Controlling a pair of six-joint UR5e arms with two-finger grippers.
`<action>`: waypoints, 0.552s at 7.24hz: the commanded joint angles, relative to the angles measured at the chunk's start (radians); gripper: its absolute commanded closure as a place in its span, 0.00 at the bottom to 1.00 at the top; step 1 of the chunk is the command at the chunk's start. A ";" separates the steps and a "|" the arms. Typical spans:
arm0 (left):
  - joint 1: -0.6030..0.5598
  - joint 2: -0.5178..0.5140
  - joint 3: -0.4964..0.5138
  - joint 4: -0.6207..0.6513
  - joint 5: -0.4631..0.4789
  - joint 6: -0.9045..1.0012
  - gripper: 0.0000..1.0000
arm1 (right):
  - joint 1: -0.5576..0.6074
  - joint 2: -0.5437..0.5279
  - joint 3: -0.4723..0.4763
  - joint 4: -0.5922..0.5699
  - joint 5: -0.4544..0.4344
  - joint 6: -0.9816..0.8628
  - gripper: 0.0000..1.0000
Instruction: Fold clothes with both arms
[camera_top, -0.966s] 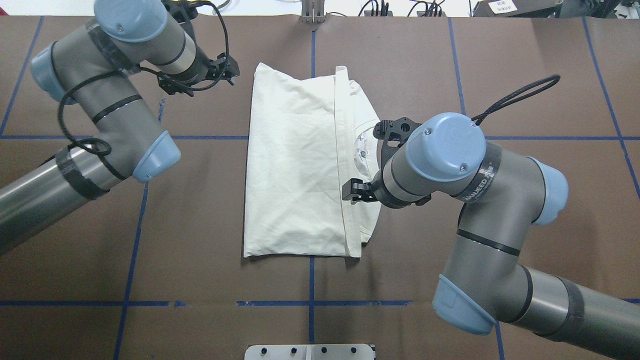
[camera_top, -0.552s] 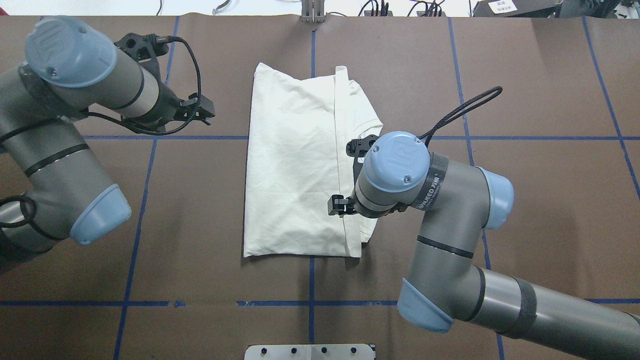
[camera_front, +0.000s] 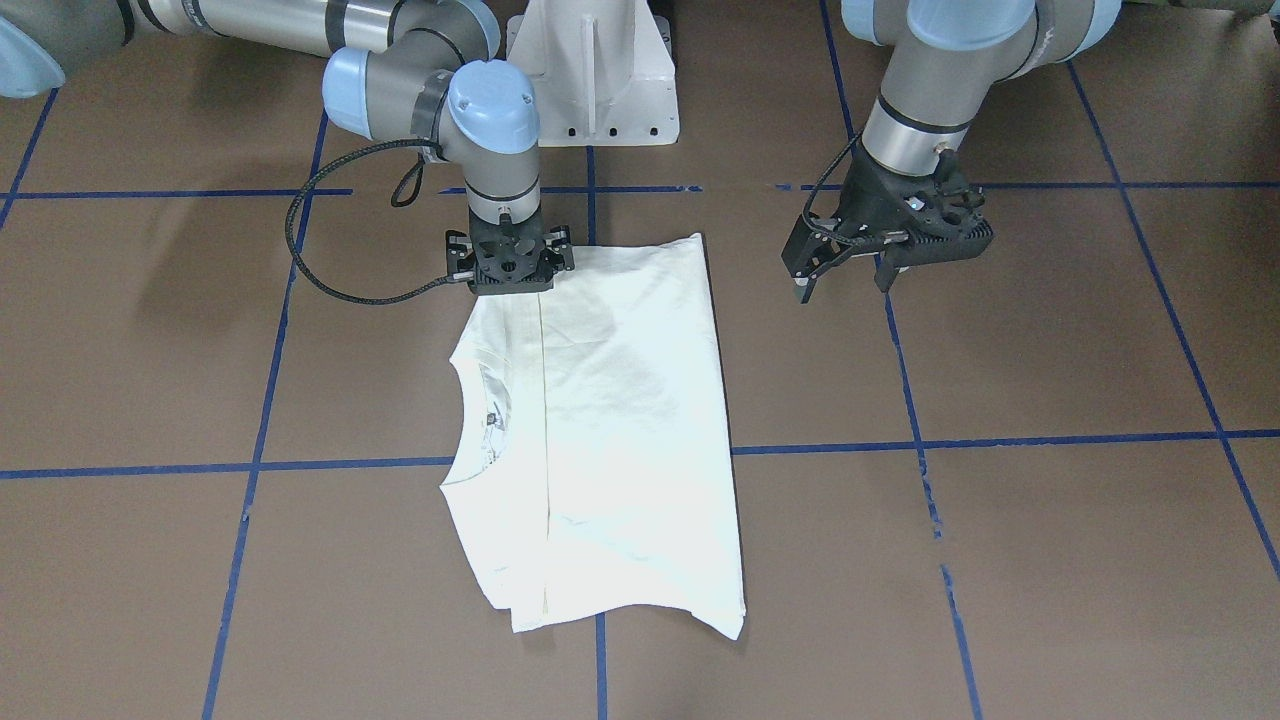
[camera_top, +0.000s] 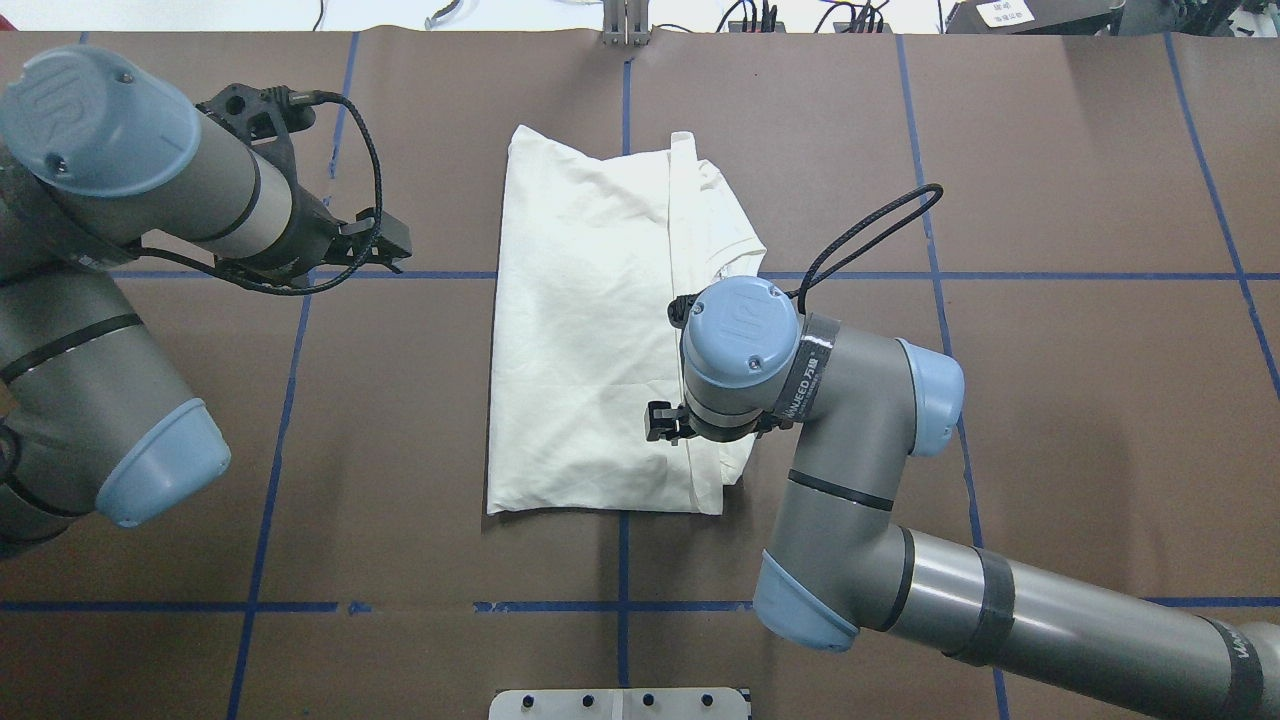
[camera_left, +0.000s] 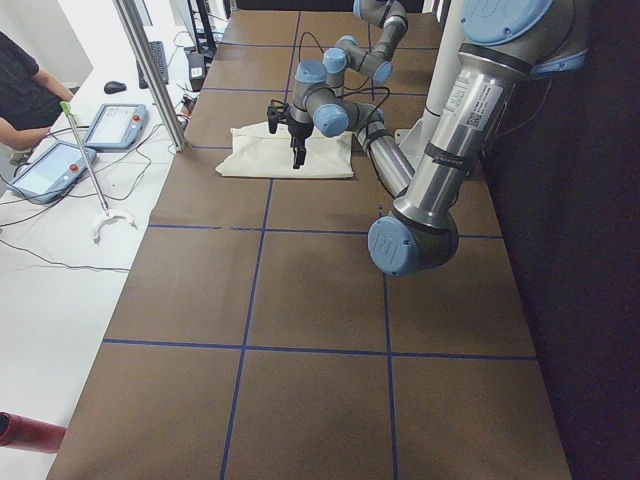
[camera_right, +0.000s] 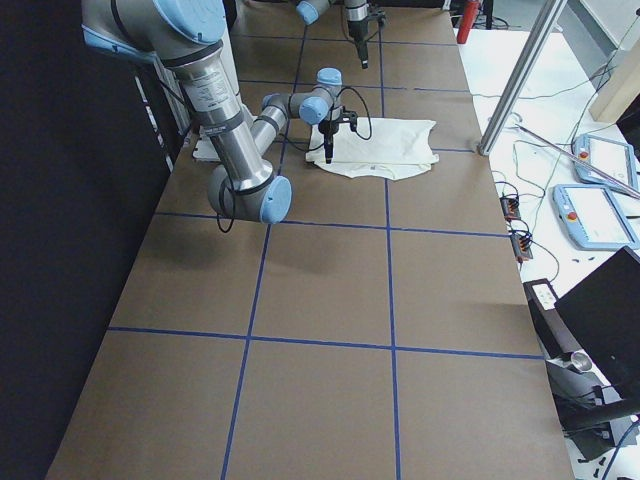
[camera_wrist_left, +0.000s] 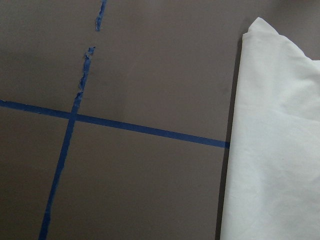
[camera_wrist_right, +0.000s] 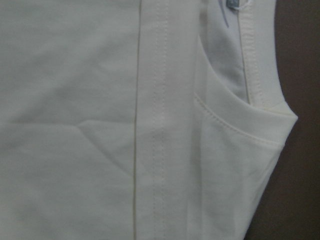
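Right gripper (camera_front: 510, 274) points straight down onto the shirt (camera_front: 620, 420), over the folded strip by the neck opening, close to the shirt's edge nearest the robot. Its fingers are spread wide, right at the cloth, but I cannot tell whether they touch it. Left gripper (camera_front: 845, 284) is empty with its fingers spread wide. It hangs above bare bench (camera_front: 1050, 340), off the shirt's other side and clear of the cloth. The shirt lies flat mid-bench, folded to a long rectangle, plain side up, with the neck opening toward the robot's right. Blue tape lines (camera_front: 1000, 440) cross the bench, and some run under the shirt.
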 joint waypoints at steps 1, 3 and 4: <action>0.006 0.002 0.000 0.001 -0.001 0.000 0.00 | -0.017 0.003 -0.025 -0.015 0.000 -0.004 0.00; 0.007 0.001 0.001 -0.001 -0.003 0.000 0.00 | -0.017 0.015 -0.024 -0.073 0.002 -0.013 0.00; 0.010 0.001 0.001 -0.002 -0.003 -0.002 0.00 | -0.015 0.021 -0.019 -0.090 0.002 -0.020 0.00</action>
